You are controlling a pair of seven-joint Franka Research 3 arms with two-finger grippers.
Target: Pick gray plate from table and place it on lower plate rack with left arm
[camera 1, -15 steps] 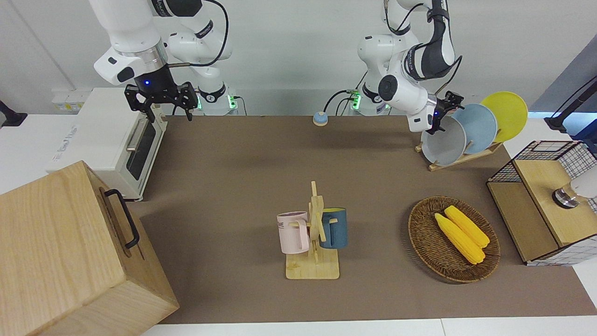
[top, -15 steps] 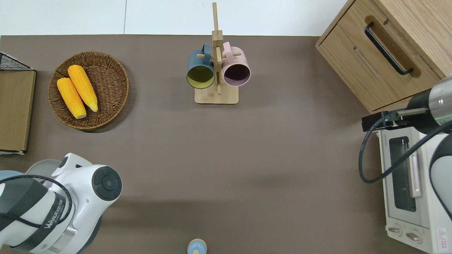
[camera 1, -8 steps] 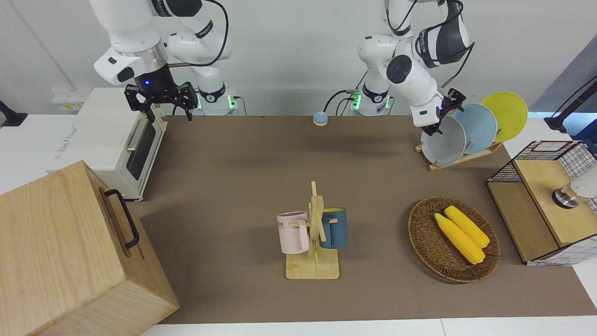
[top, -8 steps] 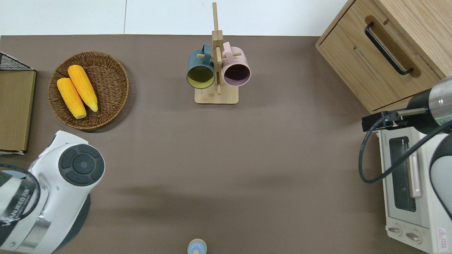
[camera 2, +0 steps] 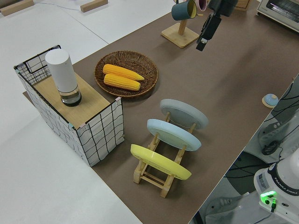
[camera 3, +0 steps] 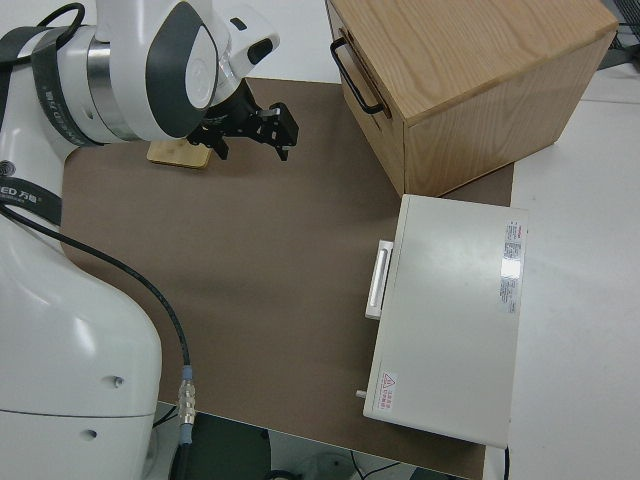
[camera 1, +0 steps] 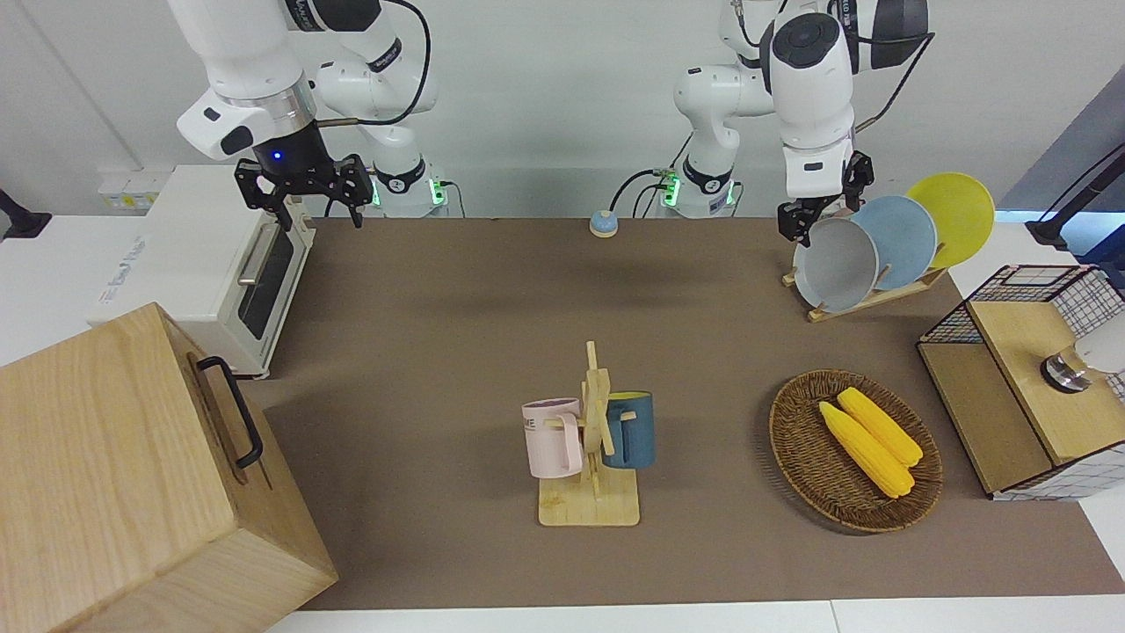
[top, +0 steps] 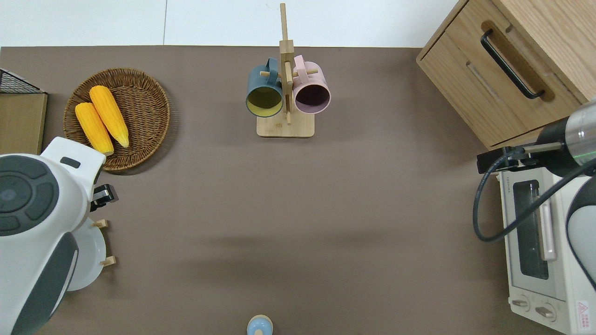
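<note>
On the small slanted light-wood plate rack (camera 2: 161,173), at the 3 o'clock end of the front view, the round pale-gray plate (camera 1: 836,264) already stands in the lowest slot. The left pincer (camera 1: 823,207) hangs just above its rim, fingers apart and holding nothing, so I judge only the retreat is left. The right arm is parked, its pincer (camera 1: 307,188) spread apart.

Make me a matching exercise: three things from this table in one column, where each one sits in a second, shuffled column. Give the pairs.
Things:
1. gray plate
2. corn cobs
3. pink mug

Places:
A. in the wicker basket
B. hung on the wooden mug stand
C. in the plate rack, in the slot next to the light-blue plate

Pairs: 1-C, 2-A, 3-B
</note>
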